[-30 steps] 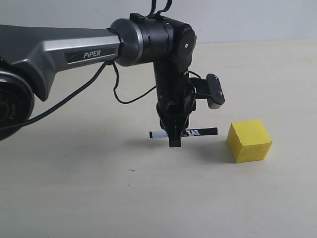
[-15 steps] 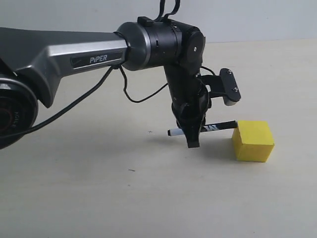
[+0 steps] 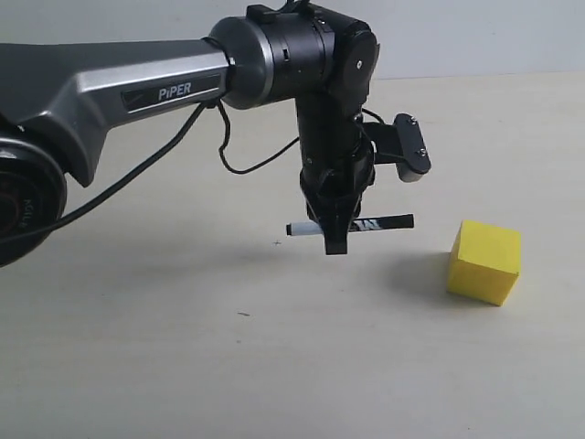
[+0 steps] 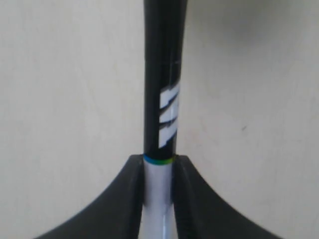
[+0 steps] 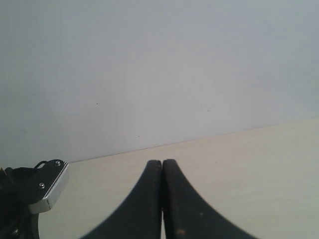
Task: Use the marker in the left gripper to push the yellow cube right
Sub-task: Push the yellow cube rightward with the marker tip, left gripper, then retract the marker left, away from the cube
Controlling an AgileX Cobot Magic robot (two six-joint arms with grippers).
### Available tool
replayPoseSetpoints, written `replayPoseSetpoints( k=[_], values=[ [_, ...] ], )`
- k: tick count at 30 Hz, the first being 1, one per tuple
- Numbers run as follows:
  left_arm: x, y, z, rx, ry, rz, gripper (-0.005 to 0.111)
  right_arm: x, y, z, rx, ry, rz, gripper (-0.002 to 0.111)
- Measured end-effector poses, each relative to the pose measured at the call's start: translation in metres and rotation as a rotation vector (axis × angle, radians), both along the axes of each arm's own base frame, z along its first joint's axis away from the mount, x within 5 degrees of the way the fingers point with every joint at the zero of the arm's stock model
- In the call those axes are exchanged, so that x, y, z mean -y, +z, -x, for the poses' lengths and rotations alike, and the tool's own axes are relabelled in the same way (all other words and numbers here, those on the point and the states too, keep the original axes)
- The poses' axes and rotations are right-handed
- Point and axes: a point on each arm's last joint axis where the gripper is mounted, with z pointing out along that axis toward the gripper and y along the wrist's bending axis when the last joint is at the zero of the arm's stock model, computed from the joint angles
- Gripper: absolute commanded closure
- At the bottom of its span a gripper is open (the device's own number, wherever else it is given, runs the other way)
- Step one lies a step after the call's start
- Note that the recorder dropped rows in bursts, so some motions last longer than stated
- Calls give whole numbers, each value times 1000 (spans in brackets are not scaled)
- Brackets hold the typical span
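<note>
Pale counter bears the cube, apart from our left claw clenched on the marker, which we fear may swivel on contact or skim over it.

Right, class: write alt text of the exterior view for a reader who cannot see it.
A black and silver PiPER arm grips a marker level in its fingers above a pale table. A yellow cube sits apart, further right.

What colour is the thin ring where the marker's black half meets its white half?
The ring on the marker is blue-green; clearest in the left wrist view.
</note>
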Motion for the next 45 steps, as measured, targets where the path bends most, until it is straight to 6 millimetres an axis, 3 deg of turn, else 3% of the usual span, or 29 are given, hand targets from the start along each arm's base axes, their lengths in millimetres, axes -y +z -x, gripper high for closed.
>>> replayPoseSetpoints(
  k=[6, 16, 26, 37, 45],
  values=[
    [3, 0, 5, -15, -13, -4, 107, 0, 0, 0, 0, 0, 0, 108],
    [33, -10, 40, -31, -119, 8, 107, 0, 0, 0, 0, 0, 0, 108],
    [34, -9, 41, -53, -111, 29, 107, 0, 0, 0, 0, 0, 0, 108],
    [17, -9, 20, -62, -47, 19, 107, 0, 0, 0, 0, 0, 0, 108],
    [41, -6, 38, -27, -101, 118, 107, 0, 0, 0, 0, 0, 0, 108]
  ],
)
